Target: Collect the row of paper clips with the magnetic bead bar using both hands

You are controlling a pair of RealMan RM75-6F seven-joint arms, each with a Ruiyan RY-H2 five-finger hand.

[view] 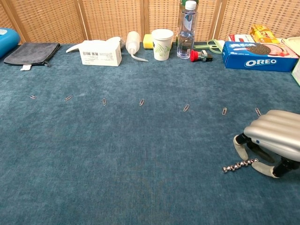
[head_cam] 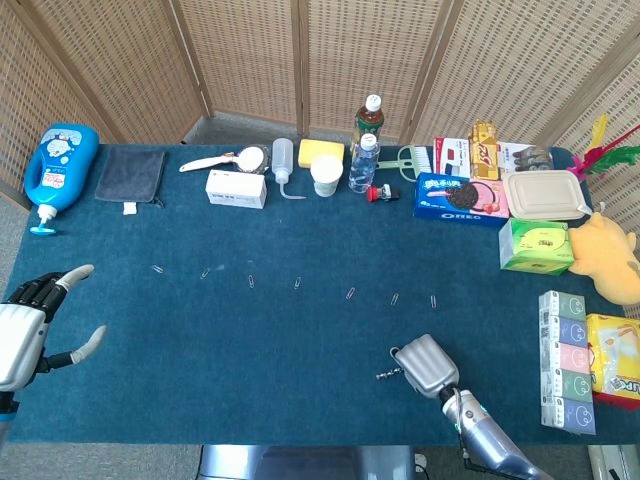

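The right hand (view: pixel 274 140) rests knuckles-up on the counter (view: pixel 140 168), pinching one end of the magnetic bead bar (view: pixel 239 165); the bar lies on the cloth. The paper clips (view: pixel 141 101) form a row farther back. The left hand (head_cam: pixel 28 325) hovers released, fingers spread.

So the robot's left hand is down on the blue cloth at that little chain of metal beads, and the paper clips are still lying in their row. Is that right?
Not quite: it is the right hand at the bead bar, as the chest view shows. The left hand hangs at the table's far left edge in the head view, fingers spread, holding nothing. The paper clips do lie in their row.
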